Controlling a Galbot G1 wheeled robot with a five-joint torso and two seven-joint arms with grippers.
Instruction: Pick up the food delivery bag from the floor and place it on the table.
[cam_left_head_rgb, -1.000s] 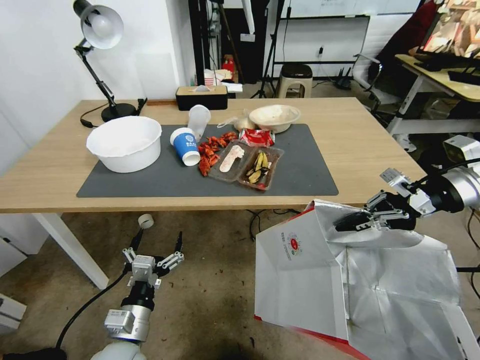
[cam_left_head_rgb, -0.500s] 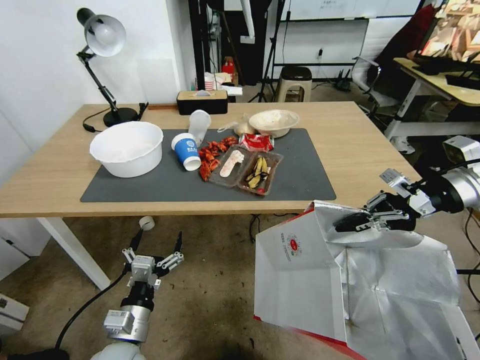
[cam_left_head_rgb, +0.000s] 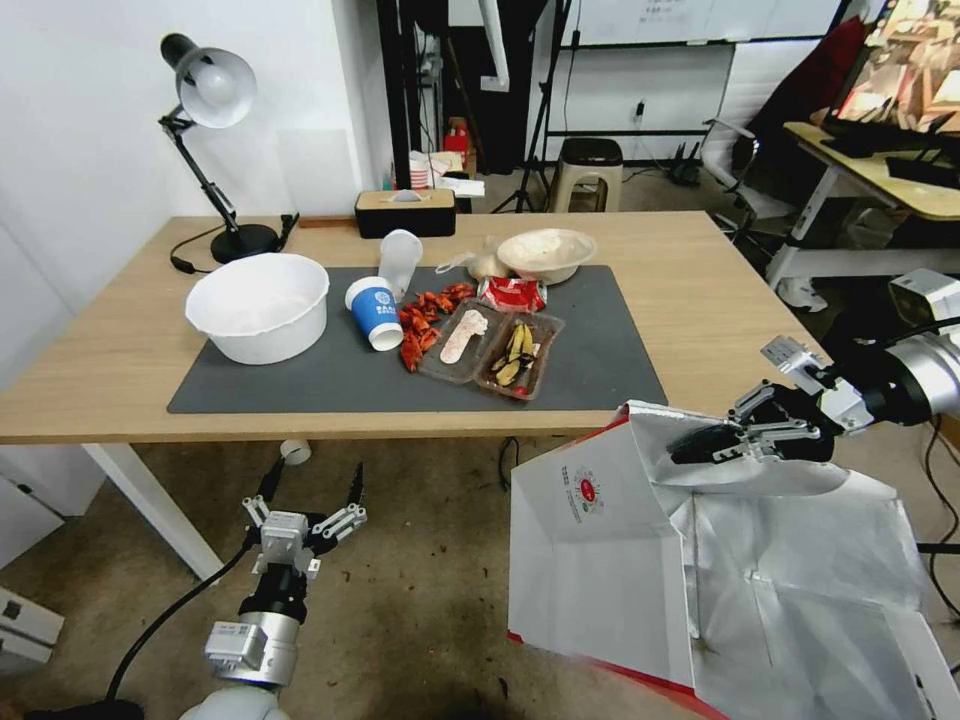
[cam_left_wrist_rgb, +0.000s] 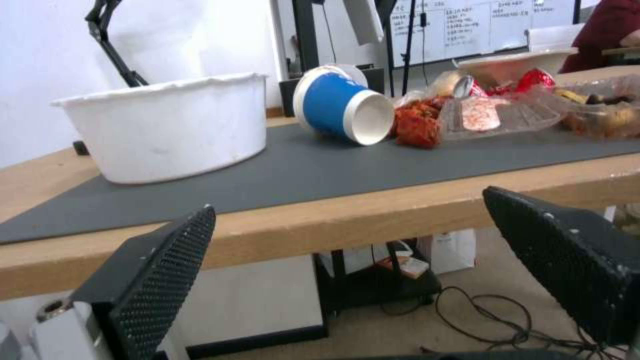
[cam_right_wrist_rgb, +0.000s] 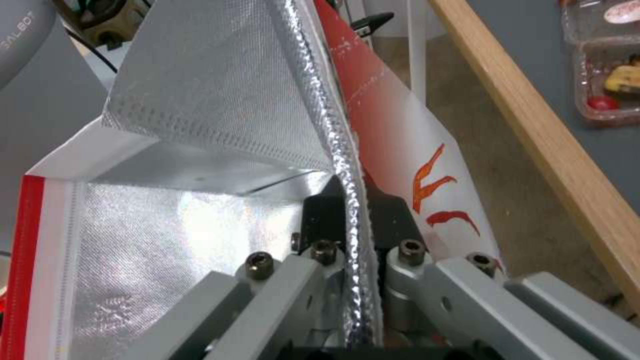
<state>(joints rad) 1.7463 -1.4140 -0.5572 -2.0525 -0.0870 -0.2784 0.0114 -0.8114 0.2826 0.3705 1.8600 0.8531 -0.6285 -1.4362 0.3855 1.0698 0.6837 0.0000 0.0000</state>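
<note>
Red-and-white food delivery bag (cam_left_head_rgb: 600, 540), foil-lined mouth gaping, hangs beside the light-wood table (cam_left_head_rgb: 720, 300) above the floor (cam_left_head_rgb: 420, 590).

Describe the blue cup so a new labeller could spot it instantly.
Start at the table and its dark mat. Between the big white bowl and the red food scraps lies the blue cup. It is the one blue item, tipped on its side beside a clear plastic cup.
</note>
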